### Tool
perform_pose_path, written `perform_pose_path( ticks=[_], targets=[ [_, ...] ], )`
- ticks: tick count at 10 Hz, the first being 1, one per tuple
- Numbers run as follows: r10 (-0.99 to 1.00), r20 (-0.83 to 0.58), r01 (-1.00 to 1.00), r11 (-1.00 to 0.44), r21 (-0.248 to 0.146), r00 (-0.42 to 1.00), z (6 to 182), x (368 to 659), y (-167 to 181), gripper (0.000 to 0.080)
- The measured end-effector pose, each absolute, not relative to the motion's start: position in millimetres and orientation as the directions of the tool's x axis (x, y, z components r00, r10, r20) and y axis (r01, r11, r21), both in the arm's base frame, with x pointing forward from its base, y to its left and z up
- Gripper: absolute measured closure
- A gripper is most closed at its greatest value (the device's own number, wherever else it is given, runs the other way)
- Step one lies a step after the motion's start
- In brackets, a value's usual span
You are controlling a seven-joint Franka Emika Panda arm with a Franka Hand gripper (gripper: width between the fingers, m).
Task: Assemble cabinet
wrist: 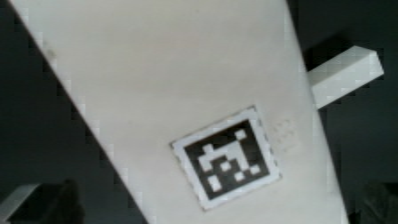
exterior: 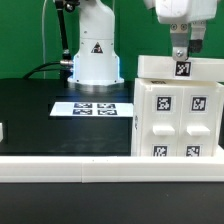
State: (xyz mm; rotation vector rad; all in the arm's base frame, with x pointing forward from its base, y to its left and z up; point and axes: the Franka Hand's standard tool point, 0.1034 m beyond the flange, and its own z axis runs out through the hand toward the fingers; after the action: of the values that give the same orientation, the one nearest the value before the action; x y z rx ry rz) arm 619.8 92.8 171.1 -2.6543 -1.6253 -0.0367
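We see the cabinet [exterior: 172, 118] at the right of the exterior view, standing upright on the black desk [exterior: 40, 115] and running out of frame at the right edge. Its front face carries small panels with black-and-white tags: two in an upper row, two more in a lower row partly cut off by the white rail [exterior: 70, 166] across the foreground. A flat white slab forms the top of the cabinet, and one more tag sits at its front edge, right of centre.

The gripper [exterior: 181, 55] comes down from the upper right of the frame, directly over that top slab. Its dark fingers [exterior: 179, 50] reach to the slab near the top tag; they are spread and do not grip the slab.

The wrist view is filled by a white panel [wrist: 160, 90] running diagonally across the frame, with one tag [wrist: 231, 160] in its lower right part. A short white bar [wrist: 342, 78] sticks out at the panel's right edge, against a dark background. We see the two fingers at the bottom left and bottom right corners of this view.

Left of the cabinet, the marker board [exterior: 92, 108] lies flat on the desk at frame centre, its right end reaching up to the cabinet. Behind it stands the white robot base [exterior: 93, 50], with a black cable [exterior: 45, 68] trailing to its left. A small white piece [exterior: 3, 129] shows at the far left edge.
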Motion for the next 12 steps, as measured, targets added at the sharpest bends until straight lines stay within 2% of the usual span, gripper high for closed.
perform_pose_path(
  ticks=[2, 7, 8, 9, 10, 12],
  targets=[
    [0.942, 0.025, 0.942, -0.335, -0.008, 0.335, 165.8, 616.6, 88.1, 0.0002],
    [0.943, 0.02, 0.943, -0.333, -0.012, 0.333, 158.2, 614.4, 84.3, 0.0002],
    [0.942, 0.02, 0.943, -0.334, -0.012, 0.334, 158.2, 614.4, 83.8, 0.0115],
    [0.942, 0.02, 0.942, -0.335, -0.012, 0.335, 158.2, 614.5, 83.3, 0.0115],
    [0.941, 0.02, 0.941, -0.337, -0.012, 0.338, 158.1, 614.5, 83.0, 0.0243],
    [0.928, 0.019, 0.928, -0.372, -0.013, 0.372, 158.1, 614.6, 82.6, 0.0243]
  ],
)
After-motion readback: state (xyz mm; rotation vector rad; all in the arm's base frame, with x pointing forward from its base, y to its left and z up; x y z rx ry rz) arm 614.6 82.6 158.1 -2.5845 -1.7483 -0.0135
